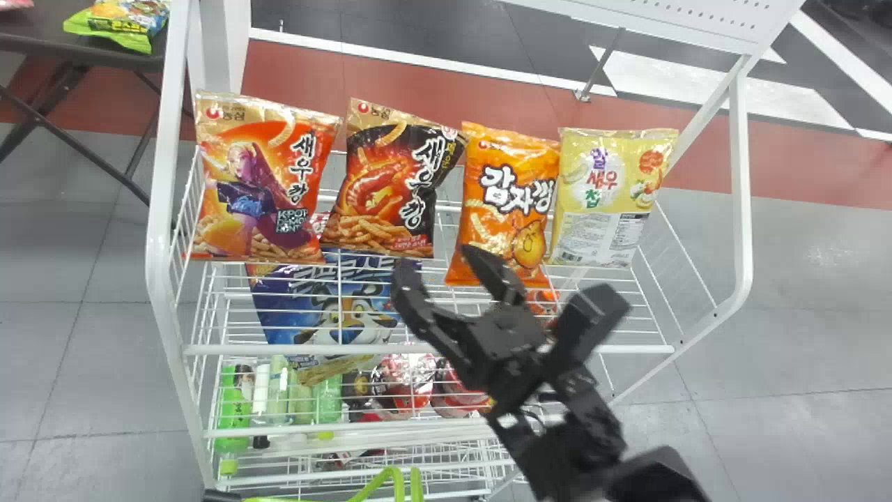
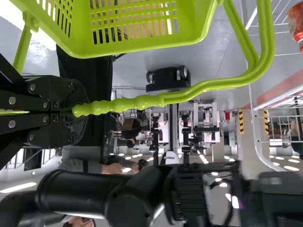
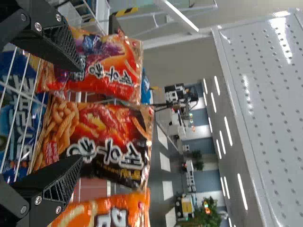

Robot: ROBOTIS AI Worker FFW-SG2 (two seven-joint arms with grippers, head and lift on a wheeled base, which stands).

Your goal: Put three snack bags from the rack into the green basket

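Rack [image 1: 279,349], four upper snack bags [image 1: 380,188], right end effector [image 1: 441,262] seemingly released, left end effector [image 1: 221,496] gripping one basket [image 2: 137,49]

The snack bags [image 1: 265,181] look glossy, the rack [image 1: 279,349] smooth metal, the green basket [image 2: 142,46] plastic.

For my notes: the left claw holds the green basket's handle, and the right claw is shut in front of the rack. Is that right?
Not quite: the right claw in front of the rack is open, as the right wrist view shows. The left claw does hold the handle.
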